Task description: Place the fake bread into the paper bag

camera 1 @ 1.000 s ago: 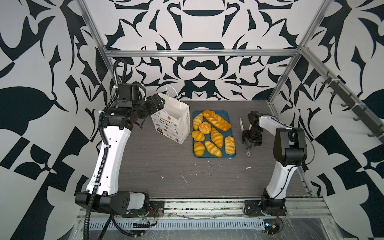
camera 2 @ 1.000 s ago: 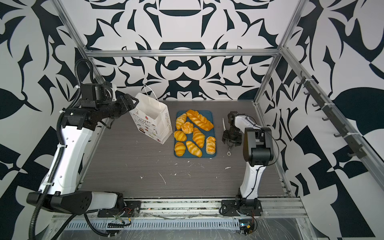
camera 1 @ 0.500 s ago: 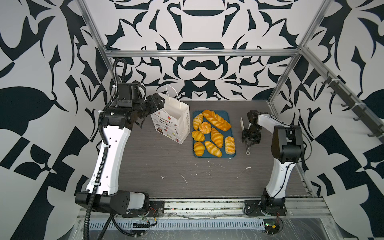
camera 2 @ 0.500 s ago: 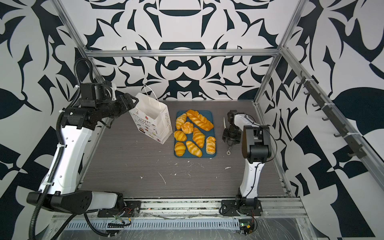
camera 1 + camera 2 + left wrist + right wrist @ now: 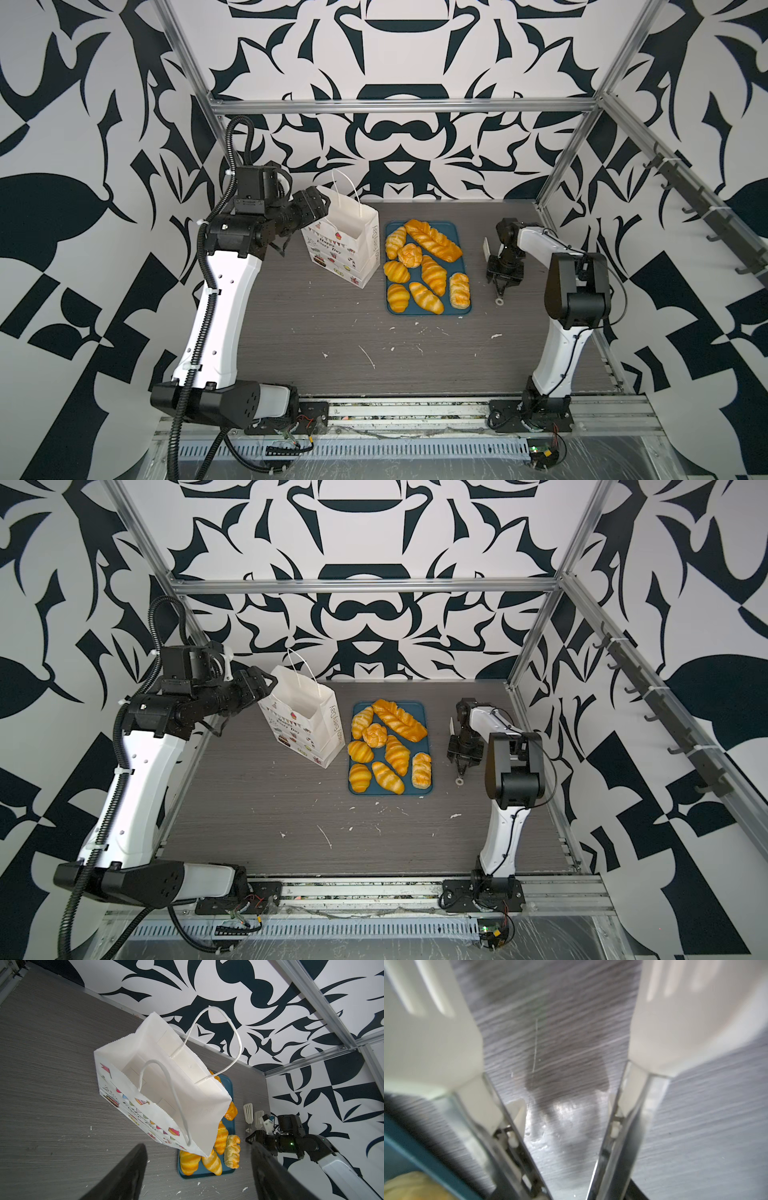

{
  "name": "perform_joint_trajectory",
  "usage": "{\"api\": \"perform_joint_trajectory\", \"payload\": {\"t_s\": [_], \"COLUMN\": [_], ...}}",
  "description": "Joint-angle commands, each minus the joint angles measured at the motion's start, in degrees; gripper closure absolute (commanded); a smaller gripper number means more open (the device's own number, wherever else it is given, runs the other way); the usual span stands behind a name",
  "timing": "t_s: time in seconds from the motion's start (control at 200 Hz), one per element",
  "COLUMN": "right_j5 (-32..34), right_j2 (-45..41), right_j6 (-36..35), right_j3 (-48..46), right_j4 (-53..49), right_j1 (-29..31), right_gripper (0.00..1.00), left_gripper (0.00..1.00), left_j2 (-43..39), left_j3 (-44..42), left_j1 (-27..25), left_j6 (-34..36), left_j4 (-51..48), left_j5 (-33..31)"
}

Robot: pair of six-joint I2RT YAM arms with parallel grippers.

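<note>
The fake bread (image 5: 433, 240) lies on a blue tray (image 5: 455, 227): a long plaited loaf, a round bun (image 5: 409, 255) and several croissants (image 5: 397, 754). To the left of the tray, the white paper bag (image 5: 347, 245) stands open and empty. My left gripper (image 5: 321, 206) hovers open at the bag's upper left rim; in the left wrist view its dark fingers (image 5: 133, 1169) flank the bag (image 5: 166, 1084) without touching it. To the right of the tray, my right gripper (image 5: 500, 282) sits low over white-headed metal tongs (image 5: 485, 249), its fingers against both tong arms (image 5: 618, 1147).
White crumbs and scraps (image 5: 368, 356) litter the grey table in front of the tray. Metal frame posts (image 5: 561, 174) and patterned walls close in the back and sides. The tongs' ring end (image 5: 500, 300) rests on the table.
My right gripper has narrowed around the tongs and the right arm shifted a little. The left arm, bag and bread have stayed put.
</note>
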Motion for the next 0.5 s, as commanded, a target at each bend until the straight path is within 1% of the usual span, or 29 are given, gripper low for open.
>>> {"api": "perform_joint_trajectory", "payload": {"t_s": [0.0,0.215,0.495], "right_j5": [-1.0,-1.9,-0.2], "right_j2": [-4.0,-5.5,-7.6], "right_j6": [0.0,0.3,0.4], "right_j3": [2.6,4.4,9.1], "right_j4": [-3.0,-5.1,-9.1], "right_j1": [-0.1,-0.1,-0.1], "right_gripper": [0.44,0.48,0.51], "left_gripper": [0.19,0.20,0.21], "left_j2": [0.8,1.1,2.0], "left_j3": [2.4,3.3,4.5], "left_j1": [0.0,-0.1,0.0], "left_j6": [0.2,0.1,0.3], "left_j4": [-0.9,-0.6,-1.1], "left_j5": [0.5,0.8,0.4]}}
